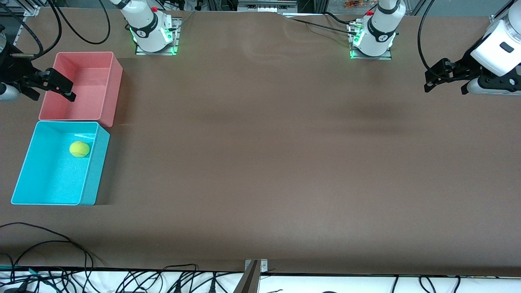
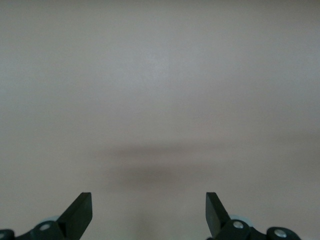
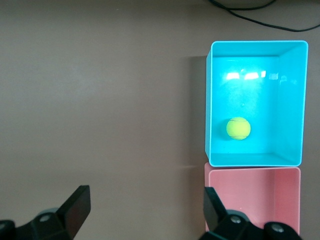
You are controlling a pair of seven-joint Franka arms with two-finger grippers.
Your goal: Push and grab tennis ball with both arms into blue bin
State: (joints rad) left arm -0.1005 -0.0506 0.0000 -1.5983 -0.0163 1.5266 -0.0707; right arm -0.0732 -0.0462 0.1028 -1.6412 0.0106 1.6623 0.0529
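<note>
I've got the tennis ball (image 1: 79,149) sitting inside the blue bin (image 1: 23,165), resting on the bin's floor in the half that lies toward the pink bin (image 1: 116,75). It's just beside the bin wall that faces the middle of the tabletop (image 1: 285,162), though I can't say for certain whether it touches that wall. From my right wrist camera the ball (image 3: 238,128) shows clearly on the cyan floor of the blue bin (image 3: 215,100), with bright glints of light on the floor around it, and nothing else in there with it.

The pink bin holds nothing that I can see; it stands farther from the front camera than the blue bin, the two tubs end to end and just about touching, both at the right arm's end of the tabletop. In the right wrist camera the pink bin (image 3: 252,175) butts up against the blue one.

My right gripper (image 1: 57,85) hangs in the air over the tabletop beside the inner wall of the pink bin, jaws spread wide and carrying nothing. My left gripper (image 1: 443,77) is up over bare tabletop at the left arm's end, well apart from both bins, jaws also spread wide and empty; its wrist camera shows only plain tabletop between the two black fingertips (image 2: 80,210).
</note>
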